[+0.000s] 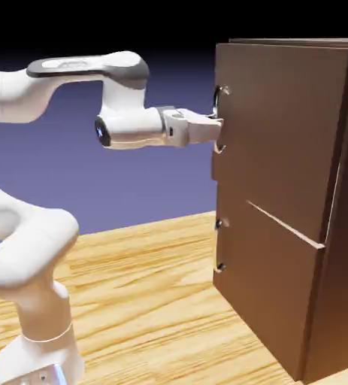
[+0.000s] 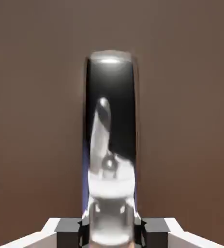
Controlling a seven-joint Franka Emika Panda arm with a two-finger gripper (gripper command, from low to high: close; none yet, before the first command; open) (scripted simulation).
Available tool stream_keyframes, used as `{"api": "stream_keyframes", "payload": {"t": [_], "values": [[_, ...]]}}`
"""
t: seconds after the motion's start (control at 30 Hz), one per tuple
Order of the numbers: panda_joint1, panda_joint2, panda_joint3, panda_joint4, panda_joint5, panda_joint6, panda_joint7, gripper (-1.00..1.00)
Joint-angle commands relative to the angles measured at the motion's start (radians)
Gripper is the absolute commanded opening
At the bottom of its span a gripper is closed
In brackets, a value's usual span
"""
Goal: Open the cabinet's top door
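At the right of the exterior view stands the cabinet (image 1: 334, 225) on the wooden table (image 1: 154, 301), its brown front facing left toward the arm. Its top door (image 1: 282, 135) is the taller upper panel, with a curved grey handle (image 1: 219, 101) near its upper left edge; a shorter panel (image 1: 259, 293) with a smaller handle (image 1: 219, 267) sits below. Level with the upper handle, the tool (image 1: 213, 124) reaches in from the left and is pinching it. From the hand view, the shiny handle (image 2: 111, 145) rises upright between the two grey fingertips (image 2: 69, 232), which press against its sides, with the door's brown face filling the background.
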Motion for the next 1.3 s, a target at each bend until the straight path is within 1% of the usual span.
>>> {"api": "stream_keyframes", "payload": {"t": [0.0, 0.33, 0.6, 0.73, 0.87, 1.07, 1.27], "values": [[0.036, -0.009, -0.031, -0.022, -0.028, -0.008, 0.008, -1.00], [0.388, -0.160, -0.364, -0.236, -0.406, -0.067, 0.140, -1.00], [0.541, -0.319, -0.563, -0.357, -0.754, -0.101, 0.321, -1.00], [0.551, -0.403, -0.642, -0.407, -0.928, -0.159, 0.426, -1.00], [0.521, -0.488, -0.735, -0.447, -1.102, -0.259, 0.520, -1.00], [0.433, -0.584, -0.933, -0.469, -1.358, -0.476, 0.608, -1.00], [0.367, -0.598, -1.150, -0.430, -1.566, -0.693, 0.629, -1.00]]}}
